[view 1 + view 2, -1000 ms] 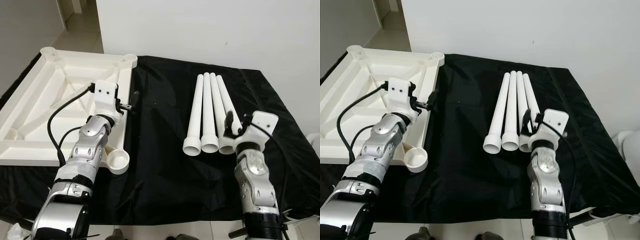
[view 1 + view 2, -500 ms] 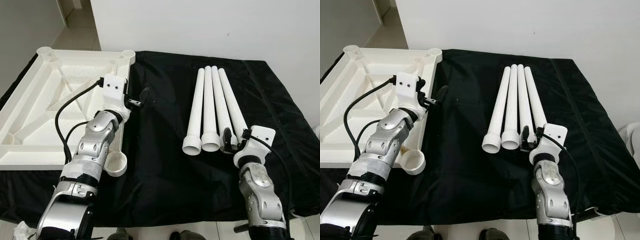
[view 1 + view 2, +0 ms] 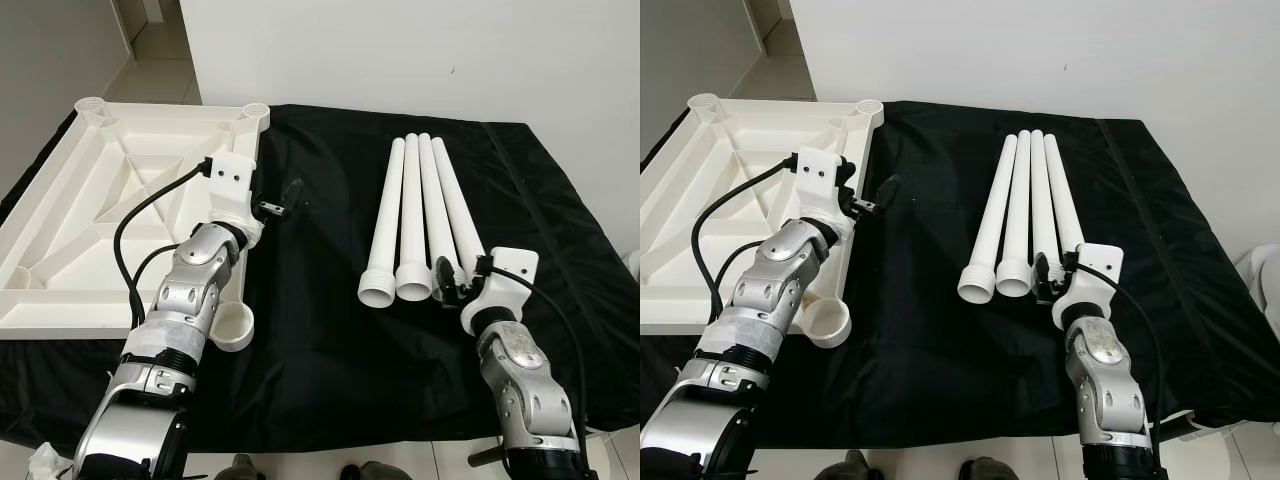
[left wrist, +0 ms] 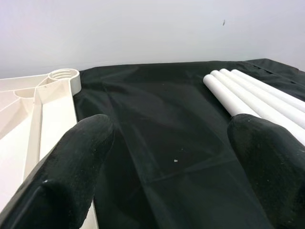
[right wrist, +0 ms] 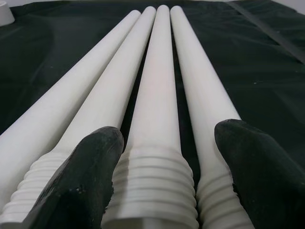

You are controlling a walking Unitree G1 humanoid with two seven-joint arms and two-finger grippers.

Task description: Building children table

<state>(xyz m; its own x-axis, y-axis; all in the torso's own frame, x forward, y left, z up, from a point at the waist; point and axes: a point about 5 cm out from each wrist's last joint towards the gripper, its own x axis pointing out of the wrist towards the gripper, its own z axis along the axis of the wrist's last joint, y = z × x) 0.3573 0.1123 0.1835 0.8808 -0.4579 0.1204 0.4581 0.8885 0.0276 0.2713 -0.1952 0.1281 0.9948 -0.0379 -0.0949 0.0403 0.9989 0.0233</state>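
**Right pincer lined up on the table legs**

I see four white legs (image 3: 420,215) lying side by side on the black-draped worktop (image 3: 320,350), threaded ends nearest me. My right pincer (image 5: 159,176) sits wide open at those near ends, straddling roughly the third leg. The upturned tabletop (image 3: 90,210) lies far left; my left pincer (image 4: 171,157) hovers, also spread wide, just beside its right edge.

The legs look like stiff, light, smooth plastic, likely to roll; I'd grip just past the ribbed thread. The tabletop's left edge is cut off, and I can't make out the fourth leg's near end behind my right wrist.
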